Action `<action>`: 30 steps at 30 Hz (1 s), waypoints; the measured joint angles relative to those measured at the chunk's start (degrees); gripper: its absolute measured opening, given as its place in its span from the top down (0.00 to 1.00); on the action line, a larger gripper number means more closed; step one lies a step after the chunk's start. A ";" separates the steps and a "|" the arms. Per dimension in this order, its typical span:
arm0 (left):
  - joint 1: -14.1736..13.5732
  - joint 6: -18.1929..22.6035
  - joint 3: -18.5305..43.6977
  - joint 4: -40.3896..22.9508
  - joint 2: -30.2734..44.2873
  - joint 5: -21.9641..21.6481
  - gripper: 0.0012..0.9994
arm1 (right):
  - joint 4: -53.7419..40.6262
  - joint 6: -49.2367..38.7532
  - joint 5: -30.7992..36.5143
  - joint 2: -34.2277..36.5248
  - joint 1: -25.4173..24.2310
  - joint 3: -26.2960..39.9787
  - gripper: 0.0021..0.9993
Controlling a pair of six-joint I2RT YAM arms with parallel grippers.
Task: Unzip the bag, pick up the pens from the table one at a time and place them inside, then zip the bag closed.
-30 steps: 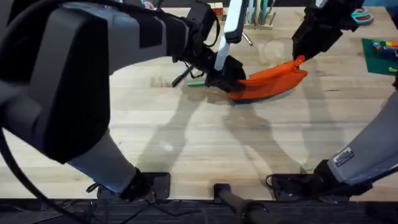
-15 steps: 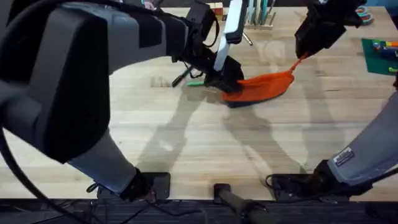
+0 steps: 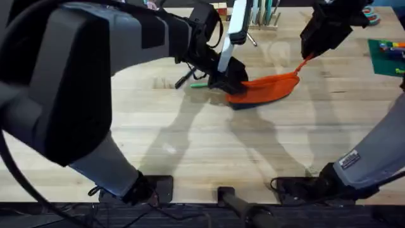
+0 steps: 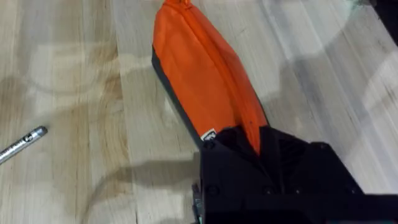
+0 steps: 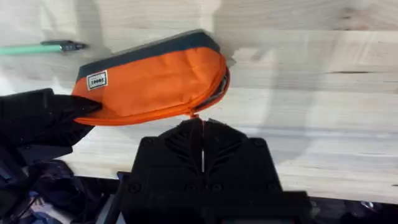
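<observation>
The orange bag (image 3: 269,87) with a navy base lies on the table (image 3: 209,145). My left gripper (image 3: 231,79) is shut on the bag's (image 4: 205,68) left end. My right gripper (image 3: 308,56) is shut on the orange zipper pull at the bag's (image 5: 155,81) right end, where the zipper gapes a little. A black pen (image 3: 183,79) and a green pen (image 3: 199,85) lie just left of the bag, behind the left gripper. The green pen (image 5: 37,47) also appears beyond the bag in the right wrist view. A silver pen (image 4: 22,144) lies on the wood beside the bag.
A green cutting mat (image 3: 386,60) with small coloured items lies at the right edge. Teal scissors (image 3: 370,16) and a wooden holder (image 3: 262,18) stand at the back. The left arm's large upper part (image 3: 76,69) covers the table's left side.
My right gripper has pulled back and up with the zipper pull, and the bag's right end has sunk back to the left, with the pull now stretched between them. The left gripper has held its place on the left end.
</observation>
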 joint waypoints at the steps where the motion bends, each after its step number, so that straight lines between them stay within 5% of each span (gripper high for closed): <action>1: 0.00 0.00 0.00 0.00 0.00 0.00 0.96 | 0.00 0.00 0.00 0.00 0.00 0.00 0.97; 18: 0.00 0.00 0.00 -0.02 0.00 0.00 0.96 | 0.14 -2.14 -2.15 0.00 0.57 0.00 0.97; 30: 0.00 0.00 0.00 -0.02 0.00 0.00 0.96 | 1.91 -5.98 -3.84 0.00 9.35 0.00 0.97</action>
